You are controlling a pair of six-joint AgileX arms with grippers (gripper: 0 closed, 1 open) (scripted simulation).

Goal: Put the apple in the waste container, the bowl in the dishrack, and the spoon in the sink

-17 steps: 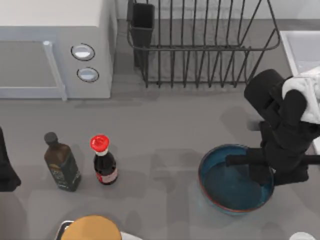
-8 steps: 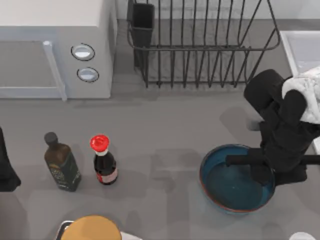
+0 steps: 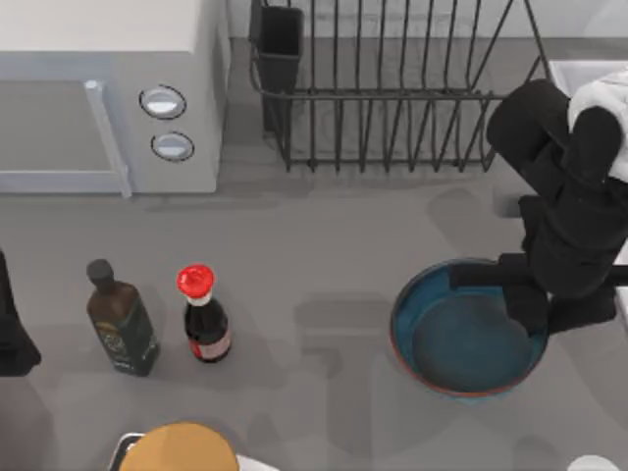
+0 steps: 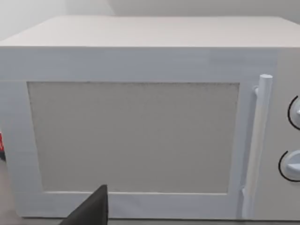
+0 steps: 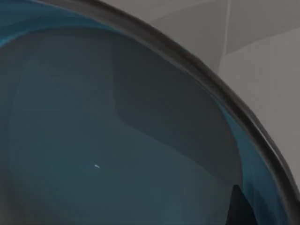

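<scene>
- Our right gripper (image 3: 535, 294), lower right of the top view, was clenched on the right rim of the wide teal-blue bowl (image 3: 461, 339), apparently holding it to carry.
- The dark wire dishrack (image 3: 392, 88) stood at upper centre, the bowl's likely destination.
- Our left arm sat parked at the left edge.

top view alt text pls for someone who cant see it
The right gripper grips the rim of a blue bowl just below the dishrack. A microwave sits upper left, two bottles lower left.
</scene>
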